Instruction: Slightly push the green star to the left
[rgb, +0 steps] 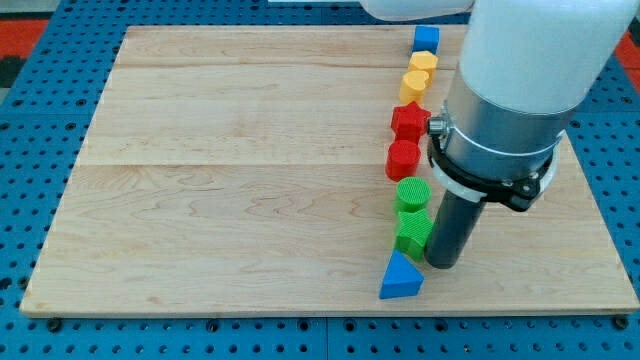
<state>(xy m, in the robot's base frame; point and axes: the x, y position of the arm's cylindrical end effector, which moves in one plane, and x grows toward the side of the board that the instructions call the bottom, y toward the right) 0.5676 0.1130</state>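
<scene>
The green star (412, 233) lies on the wooden board (230, 170) near the view's bottom, in a column of blocks. My tip (441, 264) is right beside it, touching or nearly touching its right side. A green cylinder (412, 193) sits just above the star. A blue triangle (401, 277) lies just below the star, left of my tip.
Above the green cylinder the column runs up: a red cylinder-like block (402, 159), a red star (409, 121), two yellow blocks (414, 82) (423, 64) and a blue block (426, 39). The arm's large white and grey body (520, 90) overhangs the board's right part.
</scene>
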